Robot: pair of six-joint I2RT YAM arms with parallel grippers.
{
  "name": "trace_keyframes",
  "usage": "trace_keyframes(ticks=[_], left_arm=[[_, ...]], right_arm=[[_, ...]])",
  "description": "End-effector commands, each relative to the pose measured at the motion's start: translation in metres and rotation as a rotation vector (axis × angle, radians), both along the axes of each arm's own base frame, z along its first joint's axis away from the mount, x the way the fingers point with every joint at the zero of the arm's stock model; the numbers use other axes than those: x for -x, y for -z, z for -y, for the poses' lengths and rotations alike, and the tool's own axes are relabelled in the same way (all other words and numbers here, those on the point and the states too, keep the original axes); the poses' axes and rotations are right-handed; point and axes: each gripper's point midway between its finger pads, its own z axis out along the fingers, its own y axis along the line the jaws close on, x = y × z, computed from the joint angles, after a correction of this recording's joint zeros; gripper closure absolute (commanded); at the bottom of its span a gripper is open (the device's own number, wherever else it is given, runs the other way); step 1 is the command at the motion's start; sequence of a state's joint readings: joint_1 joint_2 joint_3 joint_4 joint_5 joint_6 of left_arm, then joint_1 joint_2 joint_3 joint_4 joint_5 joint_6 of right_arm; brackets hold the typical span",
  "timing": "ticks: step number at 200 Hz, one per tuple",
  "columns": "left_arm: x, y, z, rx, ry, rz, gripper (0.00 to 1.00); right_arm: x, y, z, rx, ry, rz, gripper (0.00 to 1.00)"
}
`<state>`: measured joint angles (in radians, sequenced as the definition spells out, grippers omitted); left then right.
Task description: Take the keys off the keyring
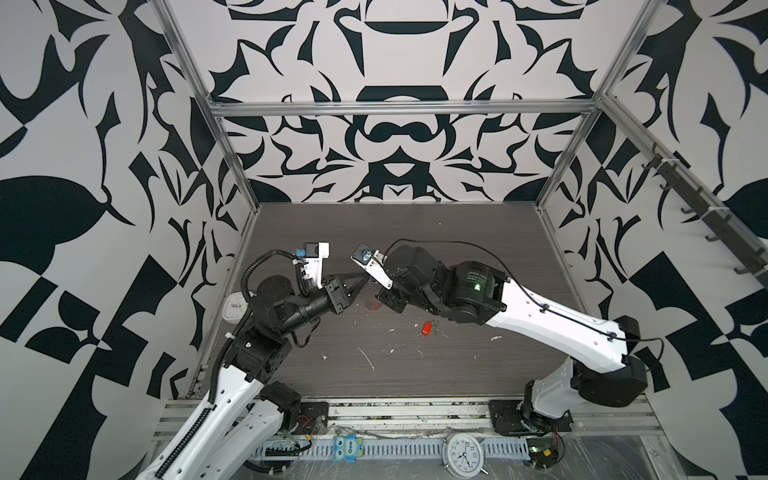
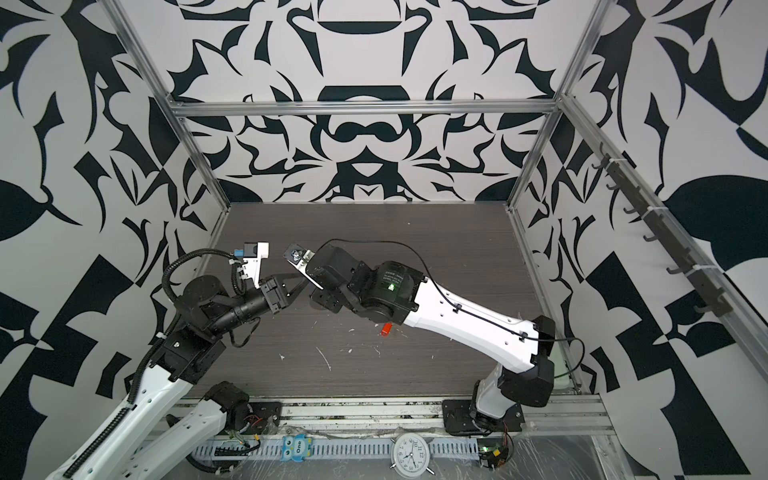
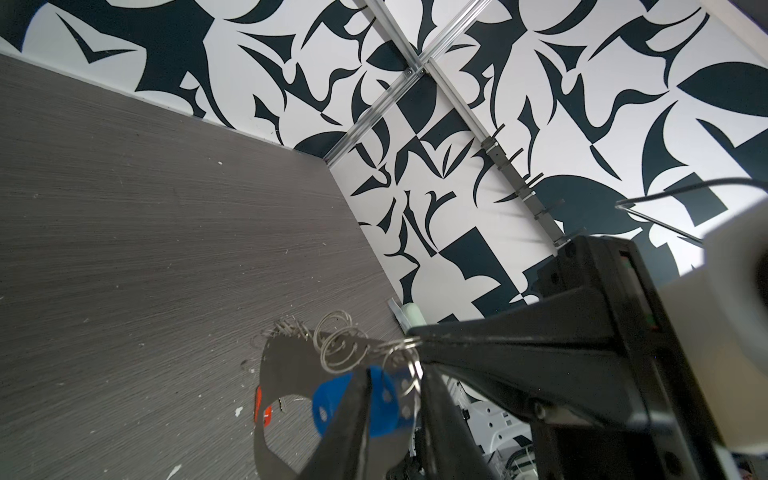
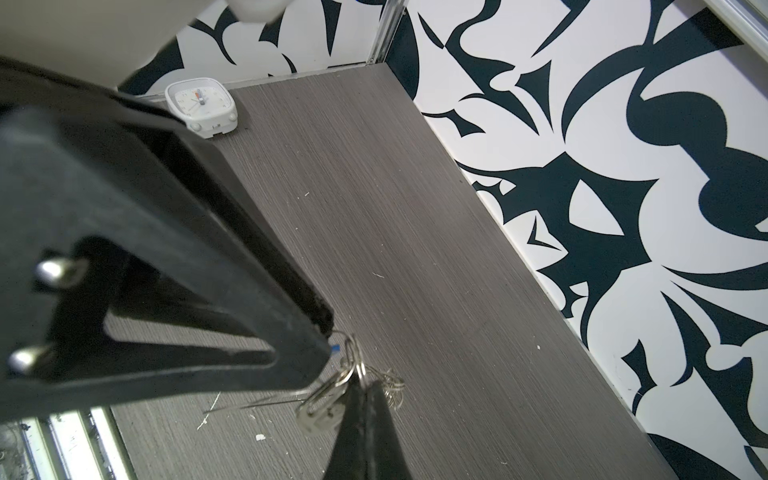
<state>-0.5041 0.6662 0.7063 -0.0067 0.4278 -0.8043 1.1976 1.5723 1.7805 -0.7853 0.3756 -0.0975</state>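
Two keys, in different states. The blue-tagged key (image 3: 332,392) is up in the air. Its tag is at the fingers of the left gripper (image 3: 395,370), which are still closing and not yet tight on it. A sliver of blue shows at that gripper's tip in the right wrist view. Whether the tag's ring is threaded onto the strap I cannot tell.

The red-orange-tagged key (image 1: 426,328) lies flat on the table (image 1: 457,249), alone, well apart from the rest, near the right arm's wrist in both top views.

The keyring (image 3: 286,374) is a grey strap hanging in a curve above the table, just beside the blue tag. Its clips (image 3: 286,328) bristle at the upper edge, and several wire split rings (image 3: 336,345) are bunched between strap and grippers.

The right gripper (image 4: 365,384) is fully closed, jaws pressed together on the strap's end amid the rings. A small silver metal piece (image 4: 318,415) dangles just beside its fingers, too blurred to call key or clip.

The gripper tips meet nearly nose to nose above the table in both top views; the keyring is too small to make out there.

Outward:
- The table is strewn with pale flecks.
- A square white clock (image 4: 201,106) sits by the left wall, behind the left arm.
- A round alarm clock (image 1: 462,455) and a blue owl figure (image 1: 348,448) sit on the front rail.
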Motion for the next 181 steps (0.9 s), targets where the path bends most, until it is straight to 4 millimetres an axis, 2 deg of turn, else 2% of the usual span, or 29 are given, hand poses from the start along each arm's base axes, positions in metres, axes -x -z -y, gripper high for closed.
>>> trace_keyframes(ticks=[1, 38, 66, 95, 181], left_arm=[[0.002, -0.005, 0.001, 0.017, 0.012, 0.033, 0.76], [0.000, -0.004, 0.004, 0.017, 0.025, 0.029, 0.79], [0.000, -0.006, 0.005, 0.022, 0.030, 0.033, 0.86], [0.000, -0.009, 0.005, 0.023, 0.032, 0.040, 1.00], [0.007, -0.008, 0.003, -0.062, 0.045, 0.040, 1.00]], right_arm=[[0.000, -0.024, 0.001, -0.071, 0.006, 0.038, 1.00], [0.000, -0.024, 0.001, -0.075, 0.005, 0.035, 1.00], [0.001, -0.024, 0.002, -0.081, 0.006, 0.030, 1.00], [0.001, -0.023, 0.003, -0.087, 0.007, 0.029, 1.00], [-0.005, -0.029, 0.017, -0.156, 0.047, 0.048, 1.00]])
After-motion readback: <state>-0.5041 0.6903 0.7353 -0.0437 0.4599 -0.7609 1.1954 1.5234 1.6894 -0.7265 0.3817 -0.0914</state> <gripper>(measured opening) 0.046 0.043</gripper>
